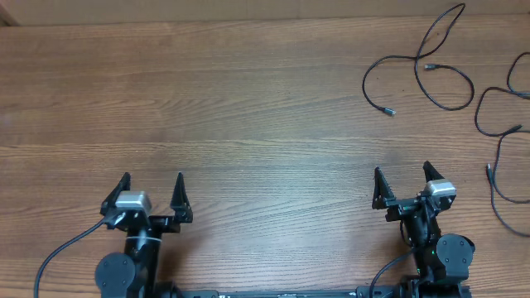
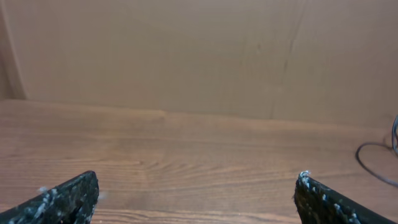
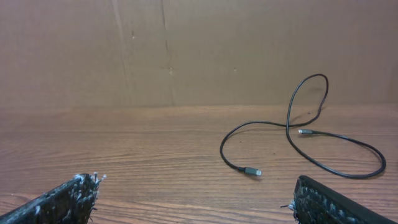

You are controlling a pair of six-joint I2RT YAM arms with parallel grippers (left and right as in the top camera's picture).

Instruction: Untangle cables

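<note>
Left gripper (image 1: 151,178) and right gripper (image 1: 402,168) are wide open and empty above the table's (image 1: 248,99) near edge, clear of the cables (image 1: 429,65), which lie loose at far right, perhaps not crossing each other.

cables (image 1: 426,65) on table (image 1: 248,99), far right, beyond right pincer (image 1: 402,167)

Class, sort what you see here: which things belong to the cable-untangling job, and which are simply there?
Belongs to the job: cables; left gripper, open; right gripper, open.

Simply there: wooden table; brown backboard.
</note>
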